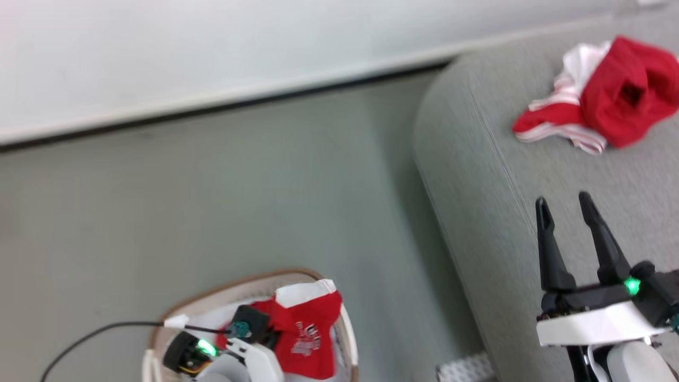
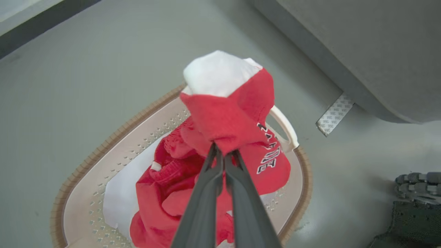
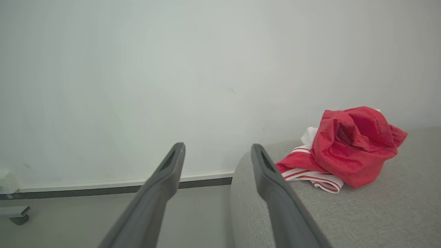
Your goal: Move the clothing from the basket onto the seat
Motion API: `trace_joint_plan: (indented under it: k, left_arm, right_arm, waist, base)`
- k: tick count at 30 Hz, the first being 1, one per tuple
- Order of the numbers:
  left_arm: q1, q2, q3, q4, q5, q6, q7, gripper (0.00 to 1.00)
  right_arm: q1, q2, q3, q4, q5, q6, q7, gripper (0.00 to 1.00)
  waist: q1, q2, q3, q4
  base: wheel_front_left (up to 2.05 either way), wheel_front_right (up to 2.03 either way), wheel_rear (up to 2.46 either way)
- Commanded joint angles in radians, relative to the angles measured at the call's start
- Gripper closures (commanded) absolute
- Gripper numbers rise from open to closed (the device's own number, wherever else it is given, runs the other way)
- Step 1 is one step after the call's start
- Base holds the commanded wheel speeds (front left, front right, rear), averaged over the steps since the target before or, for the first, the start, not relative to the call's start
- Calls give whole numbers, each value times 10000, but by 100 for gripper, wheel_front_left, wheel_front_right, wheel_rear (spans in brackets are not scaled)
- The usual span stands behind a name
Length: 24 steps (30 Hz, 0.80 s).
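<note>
While the left gripper [image 2: 223,150] clamps a red garment [image 2: 231,117] above the basket [image 2: 86,193], right gripper [image 1: 563,206] parted, empty, over the seat [image 1: 477,175] right of the basket.

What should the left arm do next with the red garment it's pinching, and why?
Probably lift straight up a little. The left gripper is shut on the bright-red lettered garment, whose lower part seems to lie in the oval cream-white perforated basket; clearing the rim first should ease the swing to the large grey woven seat.
</note>
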Motion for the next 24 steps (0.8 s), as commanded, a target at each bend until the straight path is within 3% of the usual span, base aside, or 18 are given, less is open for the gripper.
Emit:
trace_joint_plan:
  k: [1, 5, 13, 24]
  left_arm:
    - [237, -50, 74, -161, -140, 47, -48, 100]
    - [539, -148, 418, -1124, -492, 134, -104, 100]
    - [1129, 138, 1132, -4384, -677, 592, -105, 100]
    - [1277, 756, 1485, -8251, -800, 1183, 469, 100]
  right_arm:
    - [193, -124, 9, 41, -79, -26, 4, 0]
    - [455, -345, 75, 120, -87, -26, 5, 0]
    - [869, -596, 221, 276, 30, -26, 5, 0]
    - [1135, -645, 412, 440, 88, -26, 35, 0]
  waist:
    - [1, 0, -1001, 814]
    - [1, 0, -1603, 1211]
    - [1, 0, -2285, 1893]
    - [1, 0, -2827, 2195]
  base:
    - [0, 0, 0]
    - [0, 0, 0]
    - [0, 0, 0]
    - [0, 0, 0]
